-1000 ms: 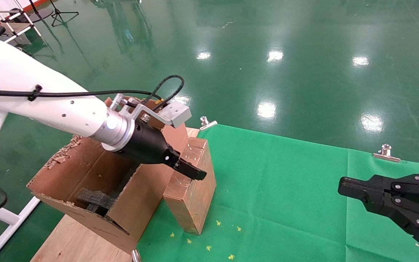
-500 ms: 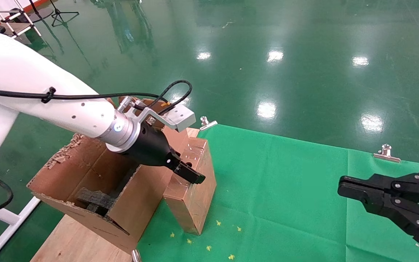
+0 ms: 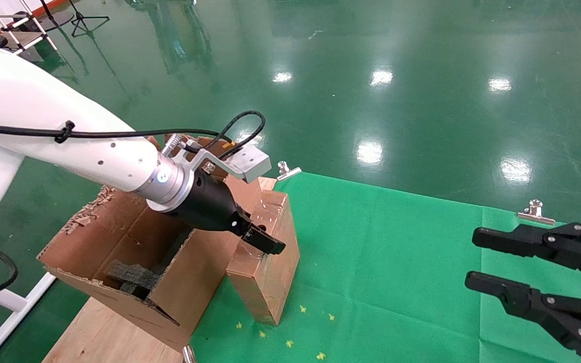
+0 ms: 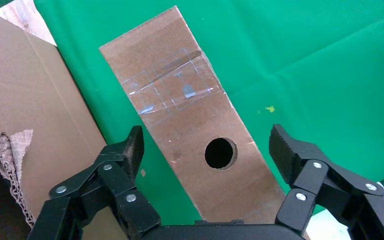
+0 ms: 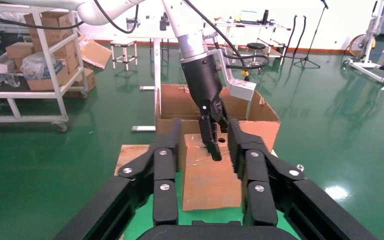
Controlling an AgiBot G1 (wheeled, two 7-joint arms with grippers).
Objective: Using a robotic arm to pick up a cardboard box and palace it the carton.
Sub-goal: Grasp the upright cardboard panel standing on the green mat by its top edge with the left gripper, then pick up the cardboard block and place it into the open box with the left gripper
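The small glossy taped cardboard box [image 3: 270, 267] stands on end on the green cloth, beside the large ragged carton [image 3: 119, 237] with black foam inside. My left gripper [image 3: 263, 241], on the white robotic arm [image 3: 94, 156], is open just above the box's top. In the left wrist view its fingers [image 4: 132, 147] straddle the narrow face of the box [image 4: 190, 115] with the round hole, not touching it. My right gripper [image 3: 472, 259] is open and empty at the far right. In the right wrist view the box [image 5: 212, 175] shows between the right gripper's [image 5: 203, 132] jaws, farther off.
A green cloth [image 3: 396, 252] covers the table, held by metal clips [image 3: 288, 170] [image 3: 535, 212]. The carton rests on a wooden board [image 3: 99, 333]. Small yellow marks [image 3: 290, 344] dot the cloth near the box. Shelving [image 5: 35, 60] stands beyond on the green floor.
My right gripper has opened from shut. My left gripper came slightly lower and closer to the box top a second ago, then held still. The box has not moved.
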